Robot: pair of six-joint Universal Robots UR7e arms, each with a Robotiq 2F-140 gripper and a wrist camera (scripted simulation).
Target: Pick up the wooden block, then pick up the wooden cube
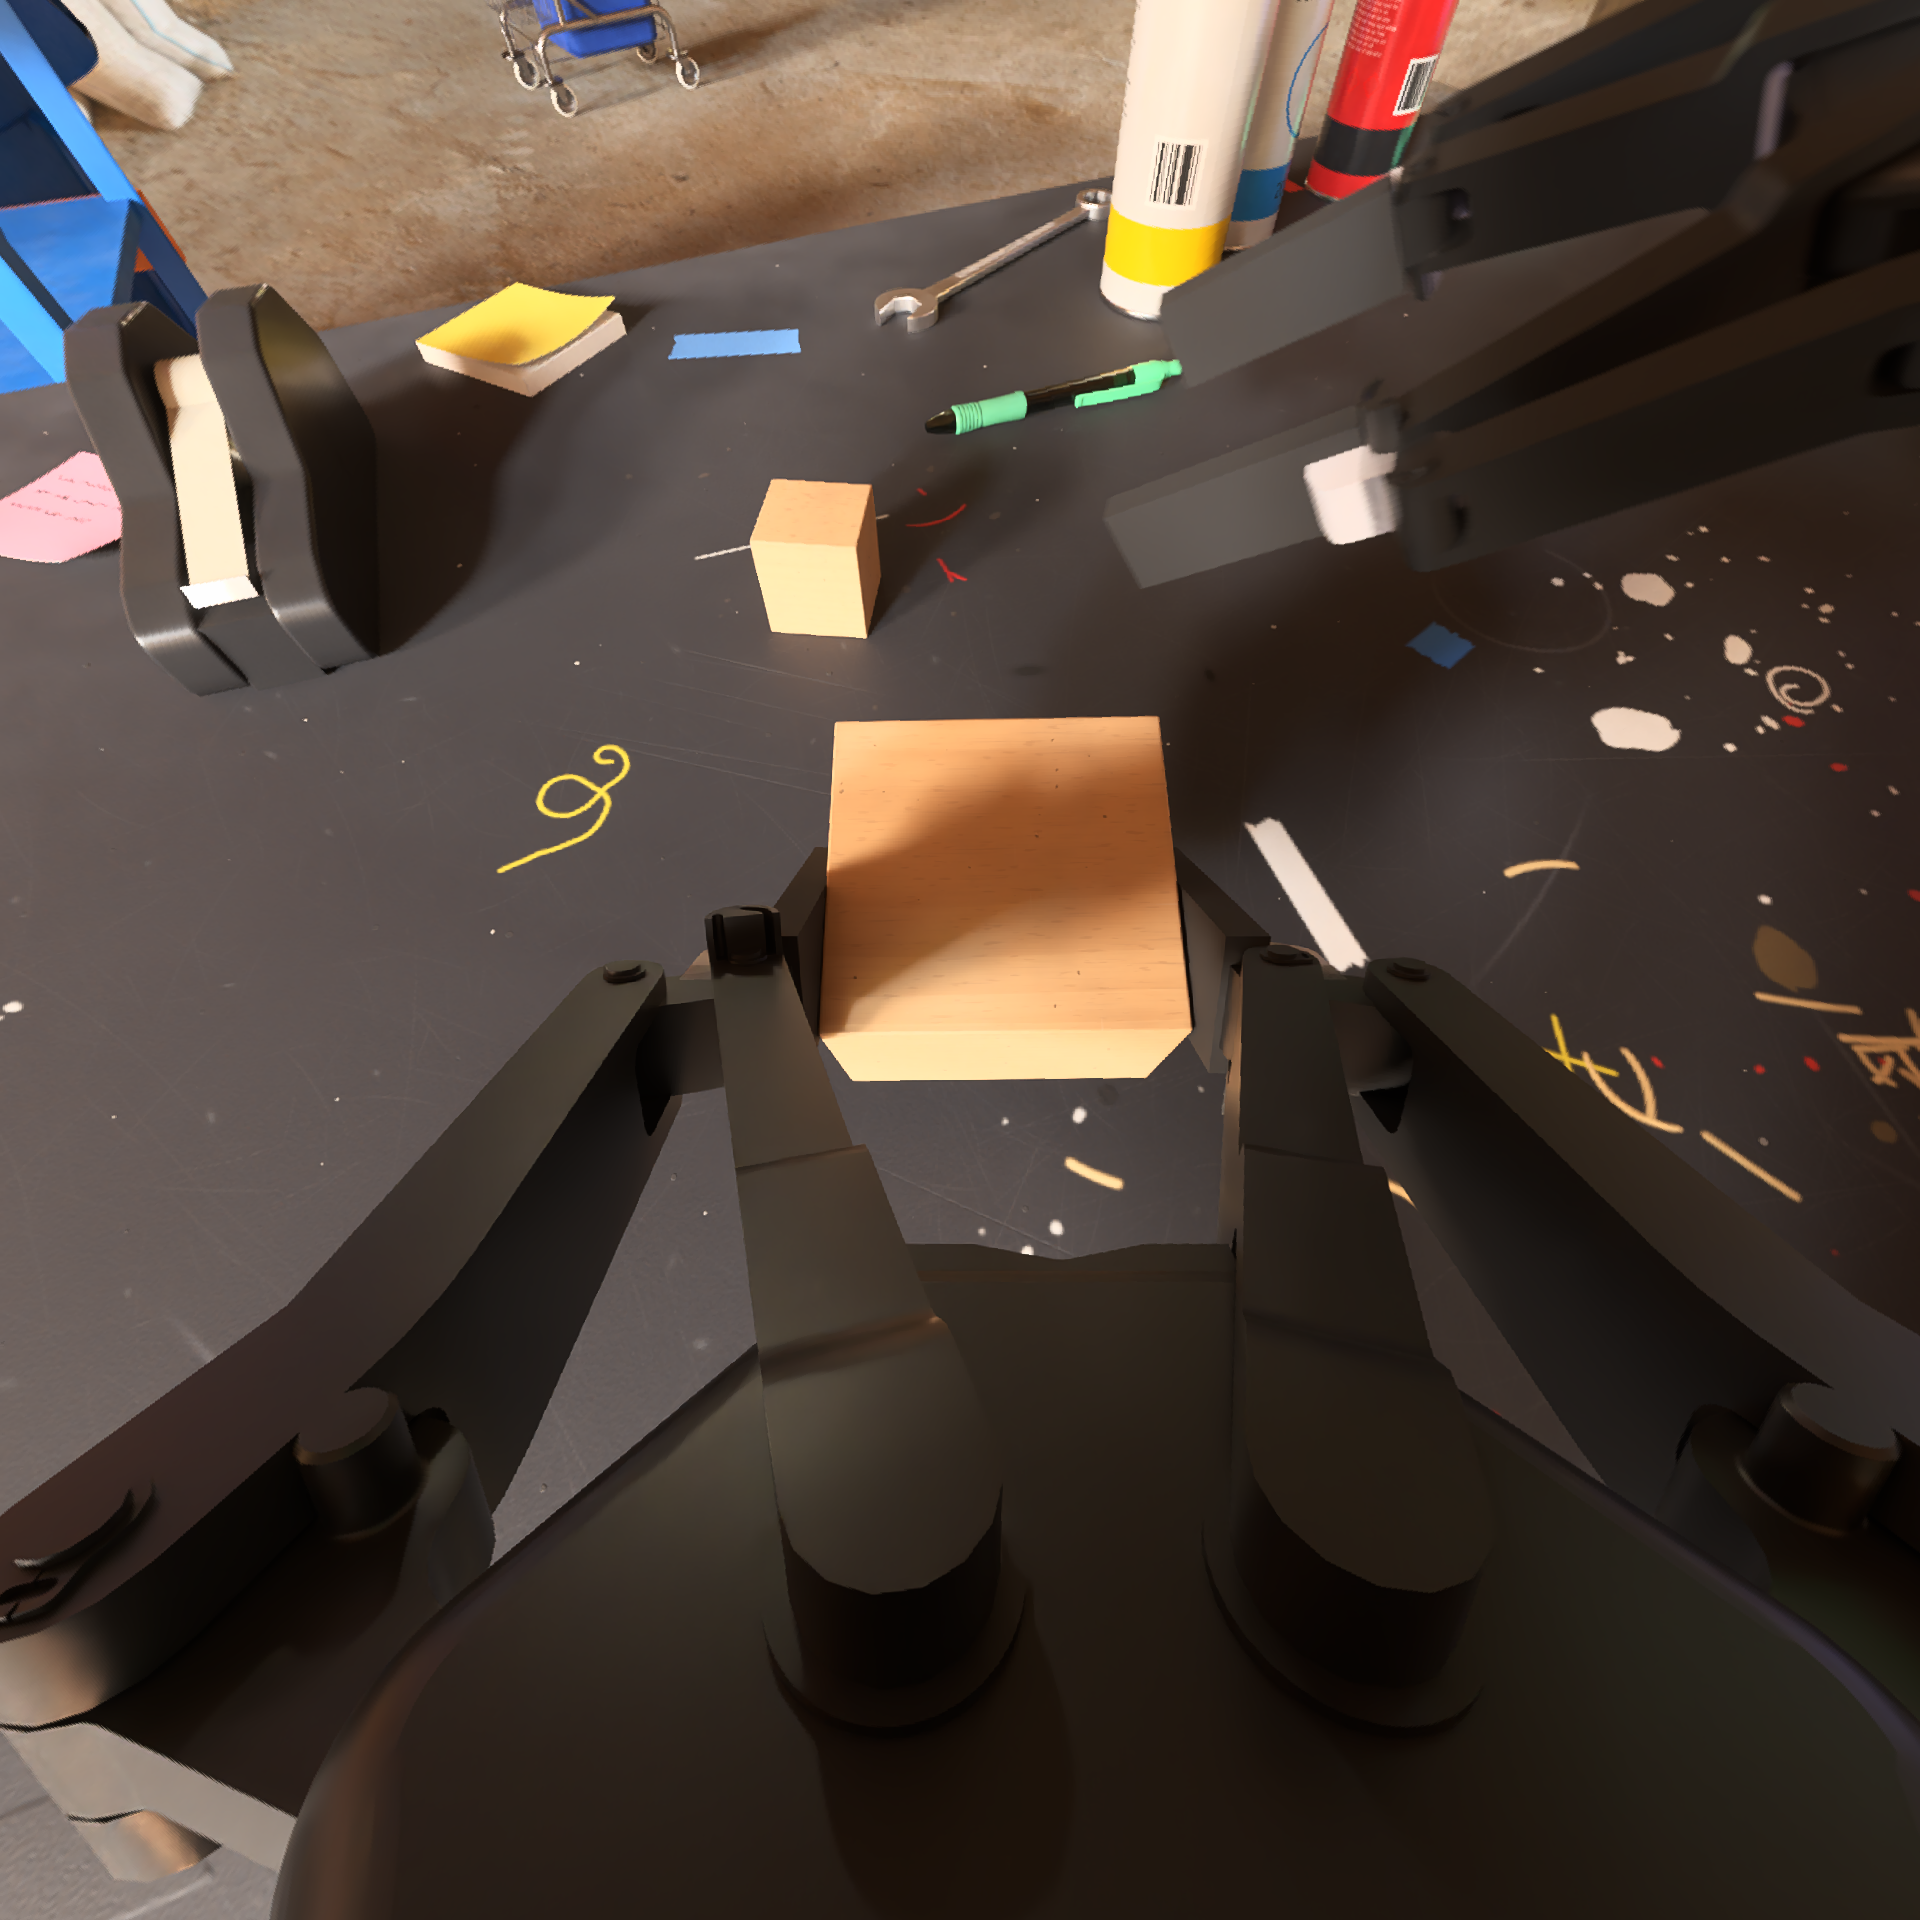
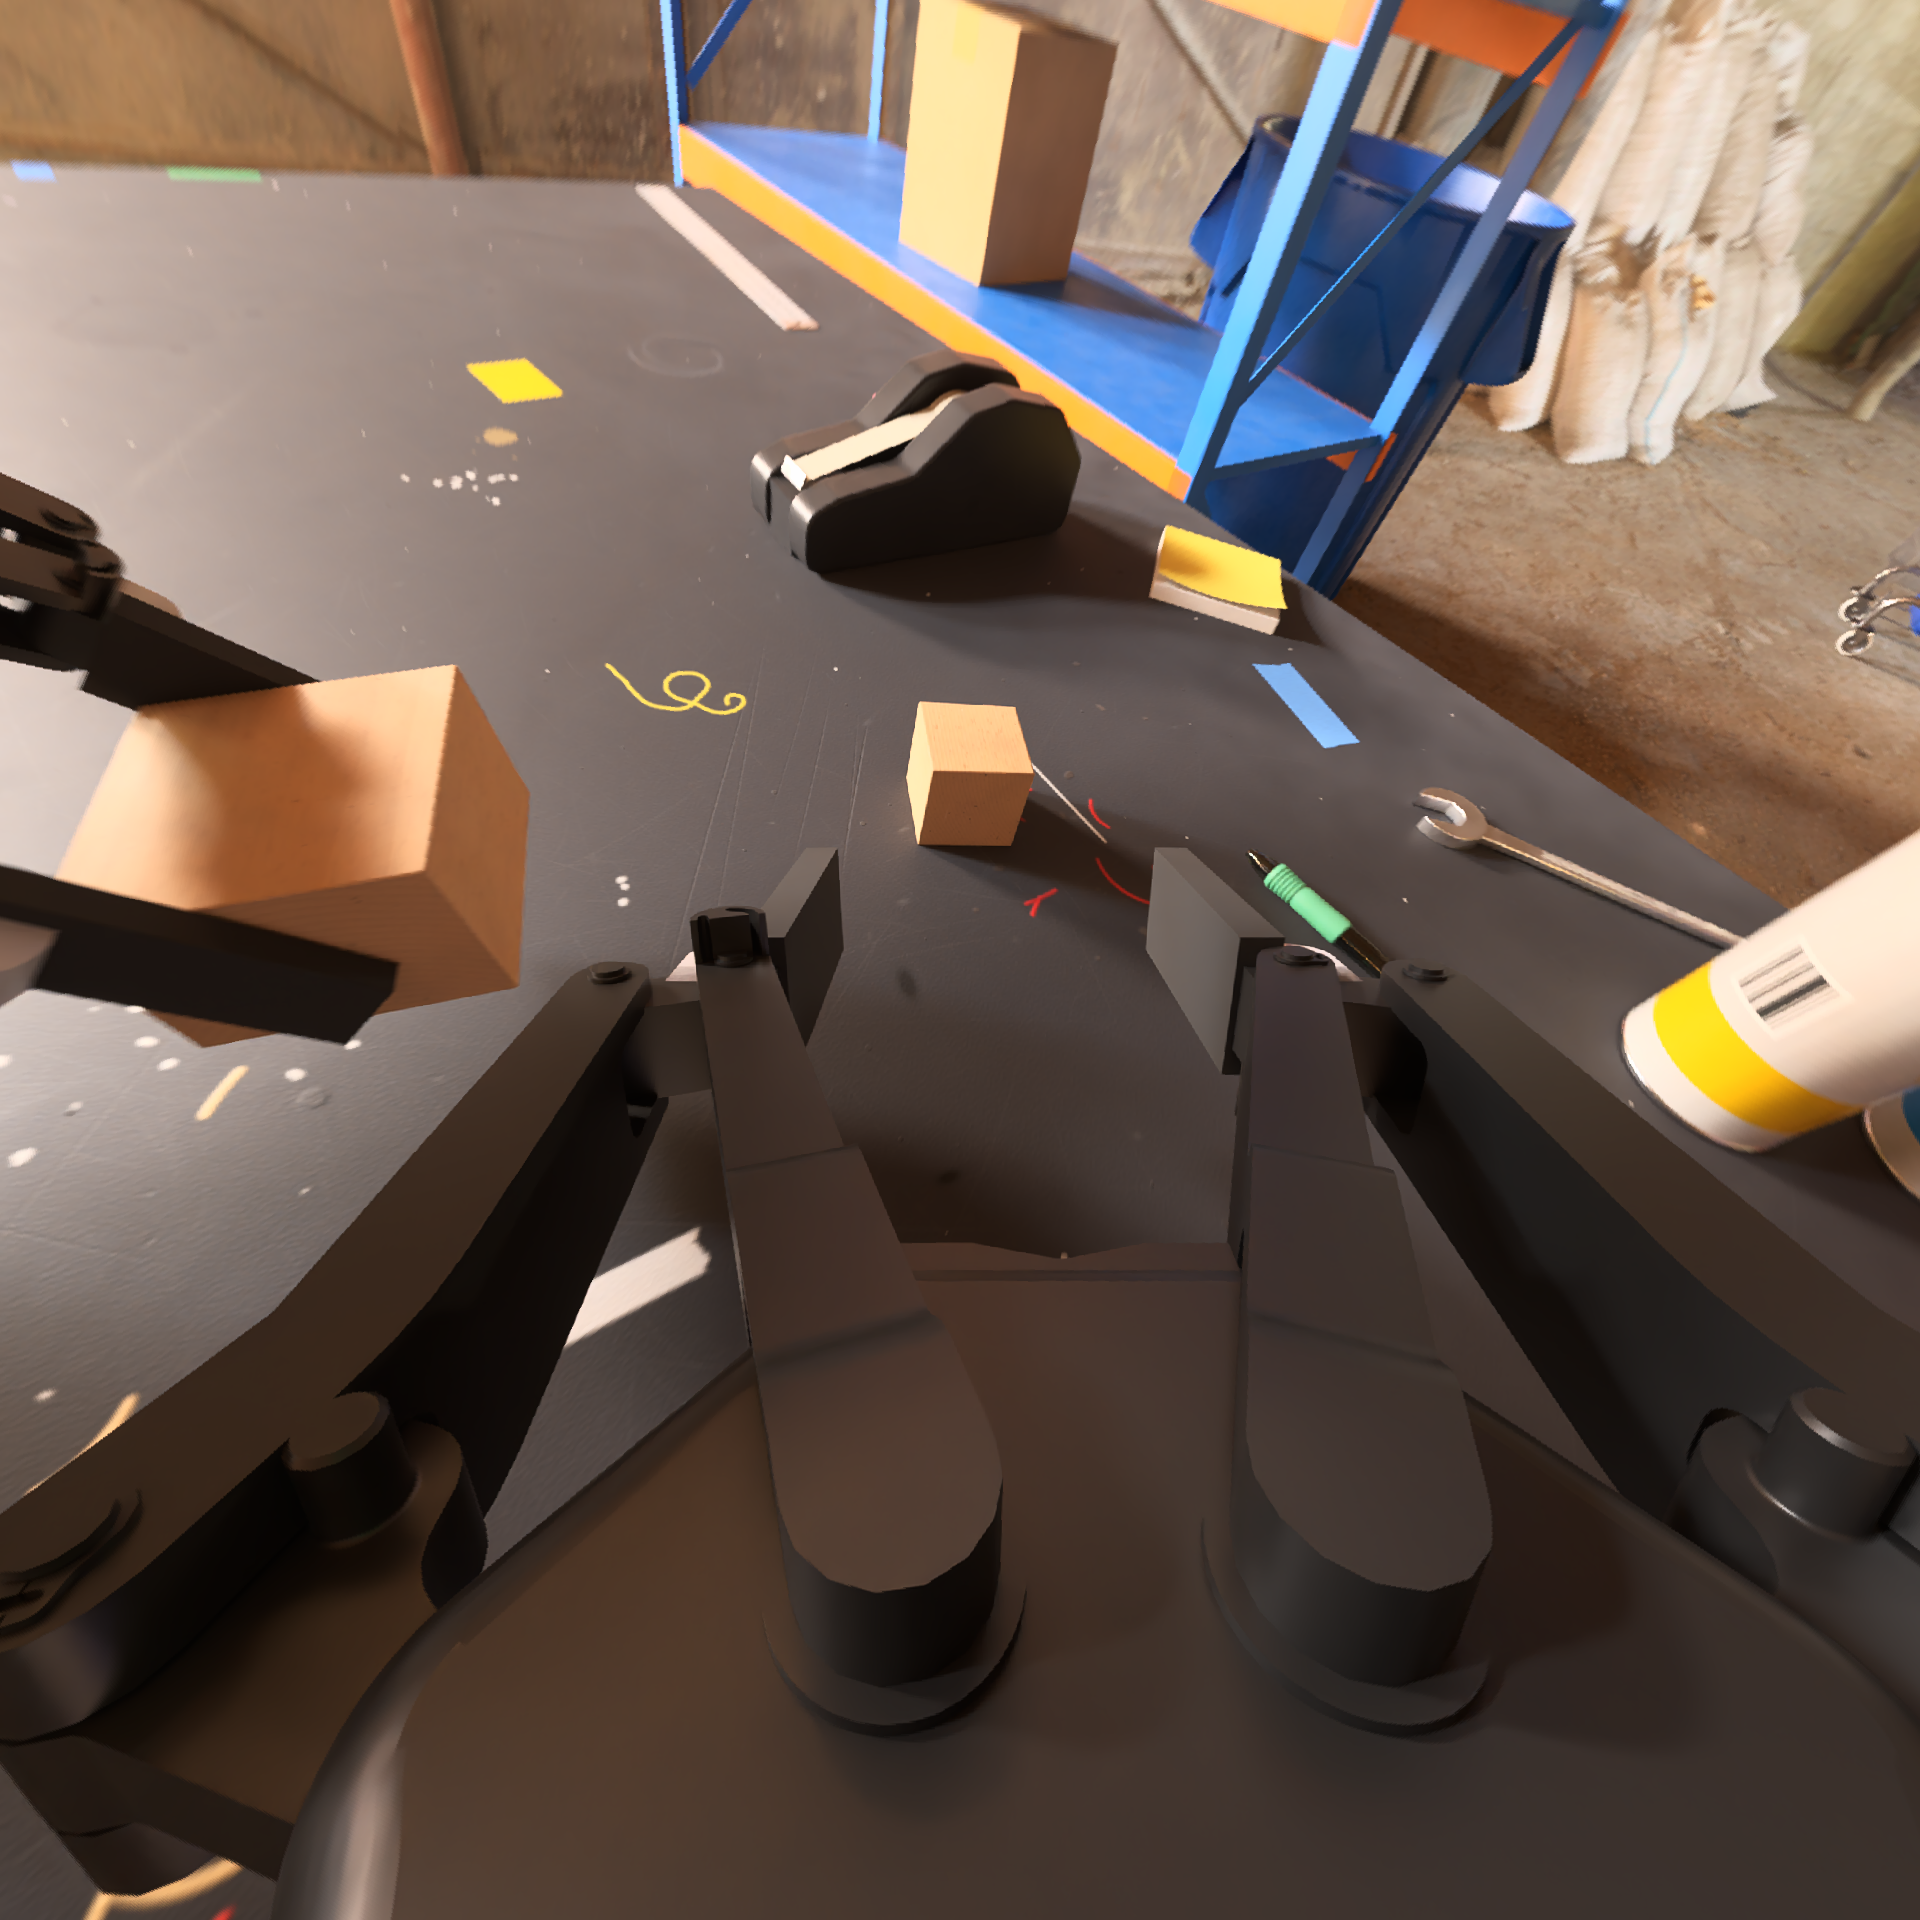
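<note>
My left gripper point(image 1: 1003, 935) is shut on the large wooden block point(image 1: 1003, 883) and holds it above the dark table; the right wrist view shows it at the left point(image 2: 312, 831), clamped between the left fingers point(image 2: 197, 977). The small wooden cube point(image 1: 816, 556) stands on the table beyond the block; in the right wrist view it point(image 2: 968, 774) lies just ahead of my right gripper point(image 2: 997, 935), which is open and empty, above the table. The right gripper also shows at the upper right of the left wrist view point(image 1: 1236, 426).
A black tape dispenser point(image 1: 223, 488) stands at the left. A yellow sticky-note pad point(image 1: 520, 335), a green pen point(image 1: 1055, 397), a wrench point(image 1: 987, 260) and tall tubes point(image 1: 1179, 156) lie along the far table edge. A blue shelf rack point(image 2: 1195, 312) stands beyond the table.
</note>
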